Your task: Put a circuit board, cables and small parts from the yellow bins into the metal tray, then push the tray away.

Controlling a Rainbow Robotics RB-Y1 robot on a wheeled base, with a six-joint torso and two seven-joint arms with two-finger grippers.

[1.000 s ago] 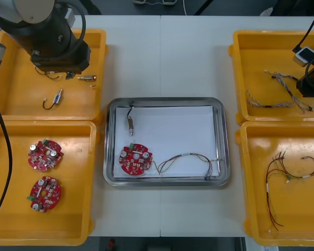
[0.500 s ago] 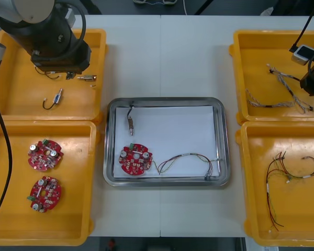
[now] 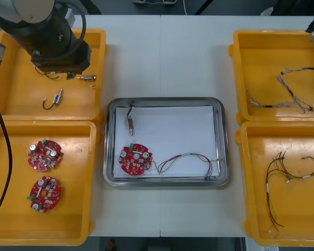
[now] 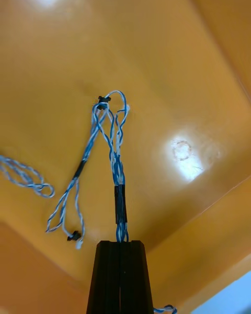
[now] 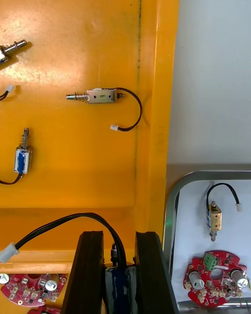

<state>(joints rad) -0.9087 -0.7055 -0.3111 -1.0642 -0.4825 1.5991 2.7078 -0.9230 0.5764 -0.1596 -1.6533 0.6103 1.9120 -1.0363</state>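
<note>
Twisted blue and white cable (image 4: pixel 116 172) is hanging from the right gripper (image 4: pixel 120 242), whose black fingers are pinching together on its dark-sleeved end. In the front view the cable (image 3: pixel 298 70) is stretching across the far right yellow bin (image 3: pixel 267 49) toward the picture's right edge. A second twisted cable (image 3: pixel 272 104) is lying on that bin's floor.

Metal tray (image 3: pixel 165 101) is sitting at table centre between the bins, white inside. It is holding one round red circuit board (image 3: pixel 135 159) at its near left, a loose metal part (image 3: pixel 130 124) with a black lead above the board, and a thin dark cable (image 3: pixel 191 157) to the board's right.

Left gripper (image 5: pixel 119 235) is hovering over the far left yellow bin (image 5: pixel 78 42), near the wall closest to the tray. Its fingers are clamping a small blue-bodied part (image 5: pixel 119 280), standing apart by its width, and a black lead (image 5: pixel 68 222) is looping out from it. More small metal parts (image 5: pixel 99 96) are lying on this bin's floor.
</note>
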